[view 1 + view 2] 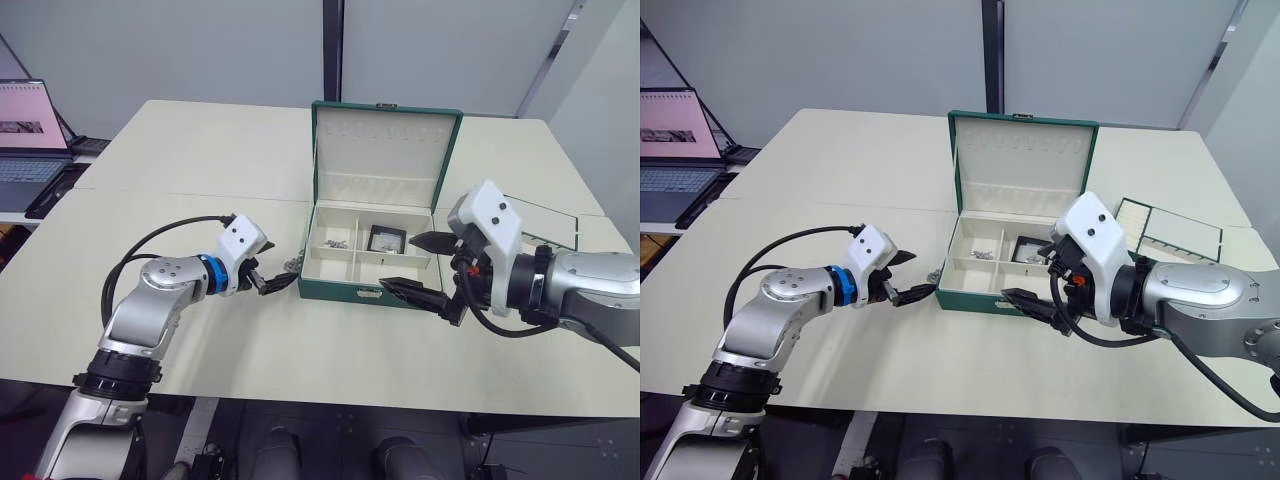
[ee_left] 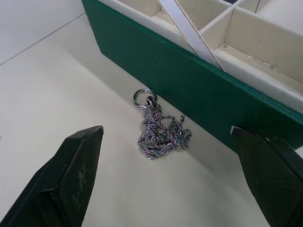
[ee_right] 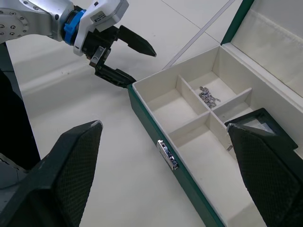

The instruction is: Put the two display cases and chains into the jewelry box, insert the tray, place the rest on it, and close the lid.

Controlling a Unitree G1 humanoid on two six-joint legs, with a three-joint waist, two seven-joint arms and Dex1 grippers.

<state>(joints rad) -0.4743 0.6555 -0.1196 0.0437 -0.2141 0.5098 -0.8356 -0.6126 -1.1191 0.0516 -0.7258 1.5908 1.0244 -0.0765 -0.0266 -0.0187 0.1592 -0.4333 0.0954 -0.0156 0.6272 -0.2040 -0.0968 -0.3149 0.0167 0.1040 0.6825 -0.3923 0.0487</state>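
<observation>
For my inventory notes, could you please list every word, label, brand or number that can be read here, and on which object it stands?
No text is readable in these views.
Laptop screen: shows a pink page with an image; any words are too small to read.
Ring on the chain beside the jewelry box: faint engraved marks, too small to read.
Display case in the box: window markings blurred, not legible.

left tool (image 1: 272, 276) agape (low, reaching inward); right tool (image 1: 420, 265) agape

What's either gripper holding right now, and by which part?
Nothing. The left gripper is open around a chain lying on the table beside the jewelry box; the right gripper is open and empty.
</observation>
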